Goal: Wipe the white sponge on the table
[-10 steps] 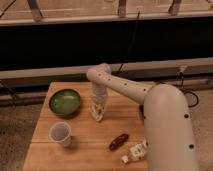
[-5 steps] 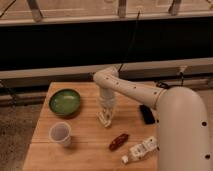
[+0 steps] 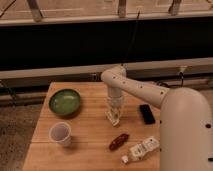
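Note:
My gripper (image 3: 114, 116) points straight down over the middle of the light wooden table (image 3: 82, 150), with the arm coming in from the right. It is shut on the white sponge (image 3: 114, 120), a small cream pad at its tip that is pressed against the table top. Most of the sponge is hidden between the fingers.
A green bowl (image 3: 65, 102) sits at the back left and a white paper cup (image 3: 60, 134) at the front left. A red-brown oblong thing (image 3: 119, 141) and a lying white labelled bottle (image 3: 140, 150) are at the front right. A flat black object (image 3: 147, 114) lies right of the gripper.
The gripper has slid with the sponge across the table to the right and a little toward the front. Nothing else has moved.

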Tool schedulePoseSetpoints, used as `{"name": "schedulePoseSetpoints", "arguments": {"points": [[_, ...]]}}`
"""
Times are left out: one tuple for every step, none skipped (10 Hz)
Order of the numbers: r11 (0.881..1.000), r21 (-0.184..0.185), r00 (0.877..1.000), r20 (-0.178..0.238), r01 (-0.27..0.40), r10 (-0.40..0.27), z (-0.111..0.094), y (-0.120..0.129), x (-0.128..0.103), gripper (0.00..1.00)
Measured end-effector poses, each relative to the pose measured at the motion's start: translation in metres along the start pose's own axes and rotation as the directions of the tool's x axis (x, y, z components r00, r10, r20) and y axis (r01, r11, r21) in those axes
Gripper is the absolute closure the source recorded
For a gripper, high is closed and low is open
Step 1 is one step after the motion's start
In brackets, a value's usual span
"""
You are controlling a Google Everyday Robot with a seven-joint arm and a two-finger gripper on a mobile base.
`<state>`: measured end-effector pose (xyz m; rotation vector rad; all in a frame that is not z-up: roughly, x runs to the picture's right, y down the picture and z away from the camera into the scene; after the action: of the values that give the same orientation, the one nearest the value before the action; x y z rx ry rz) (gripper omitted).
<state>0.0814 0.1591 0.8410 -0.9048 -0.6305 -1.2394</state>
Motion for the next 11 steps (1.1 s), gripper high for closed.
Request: {"name": "schedulePoseSetpoints", "arguments": {"points": [[1.0, -0.006, 1.0, 0.001, -0.019, 0.019, 0.0, 0.007, 0.007, 1.0], [0.999, -0.013, 0.999, 0.002, -0.048, 0.048, 0.001, 0.015, 0.018, 1.0], [0.997, -0.018, 0.997, 0.003, -0.073, 0.073, 0.0, 0.022, 0.031, 1.0], [0.996, -0.022, 0.996, 0.005, -0.089, 0.089, 0.0, 0.025, 0.04, 1.0], [0.994, -0.03, 0.994, 0.011, -0.106, 0.107, -0.001, 0.025, 0.051, 1.0], [0.993, -0.032, 0.994, 0.008, -0.111, 0.111, -0.001, 0.023, 0.058, 1.0], [0.993, -0.031, 0.994, 0.002, -0.111, 0.111, -0.003, 0.018, 0.066, 1.0], [0.994, -0.028, 0.995, -0.006, -0.104, 0.104, -0.006, 0.008, 0.072, 1.0], [0.995, -0.023, 0.996, -0.009, -0.092, 0.092, -0.009, -0.003, 0.074, 1.0], [0.997, -0.018, 0.997, -0.012, -0.077, 0.076, -0.011, -0.014, 0.075, 1.0], [0.998, -0.016, 0.998, -0.014, -0.062, 0.062, -0.012, -0.022, 0.074, 1.0]]}}
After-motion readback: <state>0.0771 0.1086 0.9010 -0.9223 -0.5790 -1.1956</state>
